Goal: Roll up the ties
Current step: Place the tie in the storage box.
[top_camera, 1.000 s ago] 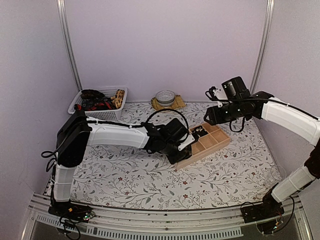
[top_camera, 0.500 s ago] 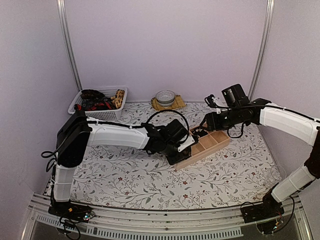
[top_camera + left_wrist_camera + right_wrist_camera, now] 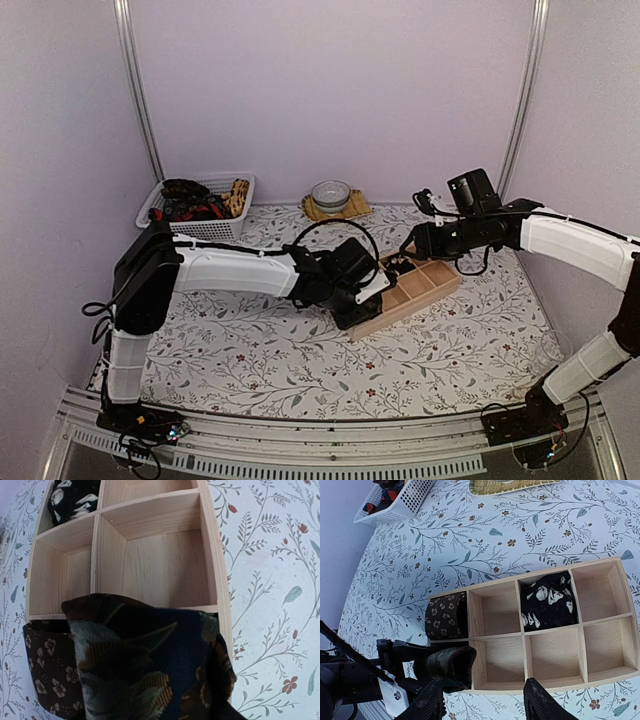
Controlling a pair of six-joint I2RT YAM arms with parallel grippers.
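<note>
A dark rolled tie [image 3: 145, 670] sat in the wooden box's [image 3: 214, 555] corner slot by the left jaws; I could not tell their grip. The right jaws were apart and empty.

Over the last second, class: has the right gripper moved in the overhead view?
Yes. The right gripper has dropped lower in the frame, toward the far end of the wooden compartment box, which stayed put.
</note>
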